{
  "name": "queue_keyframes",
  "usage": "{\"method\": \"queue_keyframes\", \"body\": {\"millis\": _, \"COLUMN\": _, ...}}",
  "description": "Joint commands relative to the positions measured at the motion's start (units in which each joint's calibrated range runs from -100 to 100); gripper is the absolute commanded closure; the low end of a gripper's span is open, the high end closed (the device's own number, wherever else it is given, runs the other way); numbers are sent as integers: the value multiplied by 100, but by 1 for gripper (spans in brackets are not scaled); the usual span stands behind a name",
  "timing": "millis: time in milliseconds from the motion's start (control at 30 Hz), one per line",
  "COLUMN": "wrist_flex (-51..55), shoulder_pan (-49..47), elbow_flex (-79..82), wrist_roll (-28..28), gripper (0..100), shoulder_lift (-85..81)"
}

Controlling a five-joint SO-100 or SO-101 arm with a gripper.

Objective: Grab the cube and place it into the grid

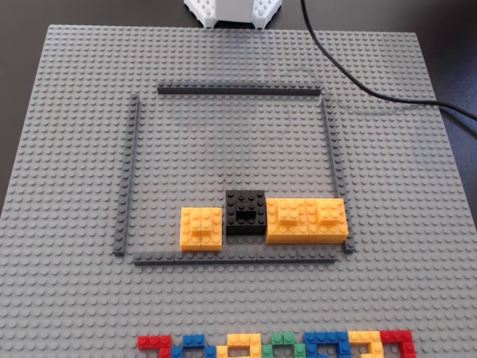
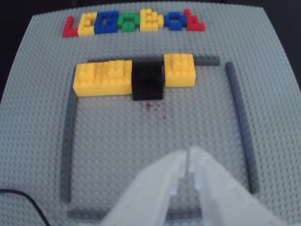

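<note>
In the fixed view we see the whole grid [image 1: 128,179] on the grey studded baseplate [image 1: 67,112], and only the white base of the arm [image 1: 235,11] at the far edge. The cube [image 1: 201,227] sits inside the grid against its near strip, just beside the black block [image 1: 245,212], with the wide yellow block [image 1: 306,220] touching the black one's other side. The coloured brick row [image 2: 134,22] shows complete only in the wrist view, where we find the white fingers [image 2: 187,155] pressed together, holding nothing, well apart from the cube [image 2: 179,69].
</note>
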Motion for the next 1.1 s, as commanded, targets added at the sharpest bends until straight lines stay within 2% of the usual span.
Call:
{"method": "queue_keyframes", "body": {"millis": 0, "wrist_flex": -335, "shoulder_pan": -84, "elbow_flex": 606, "wrist_roll": -15, "gripper": 100, "shoulder_lift": -338}}
{"method": "queue_keyframes", "body": {"millis": 300, "wrist_flex": -970, "shoulder_pan": -408, "elbow_flex": 2192, "wrist_roll": -215, "gripper": 100, "shoulder_lift": -424}}
{"method": "queue_keyframes", "body": {"millis": 533, "wrist_flex": -1370, "shoulder_pan": -541, "elbow_flex": 3497, "wrist_roll": -107, "gripper": 99, "shoulder_lift": -433}}
{"method": "queue_keyframes", "body": {"millis": 733, "wrist_flex": -1434, "shoulder_pan": -593, "elbow_flex": 4122, "wrist_roll": -103, "gripper": 100, "shoulder_lift": -433}}
{"method": "queue_keyframes", "body": {"millis": 1067, "wrist_flex": -970, "shoulder_pan": -615, "elbow_flex": 4122, "wrist_roll": -171, "gripper": 100, "shoulder_lift": -433}}
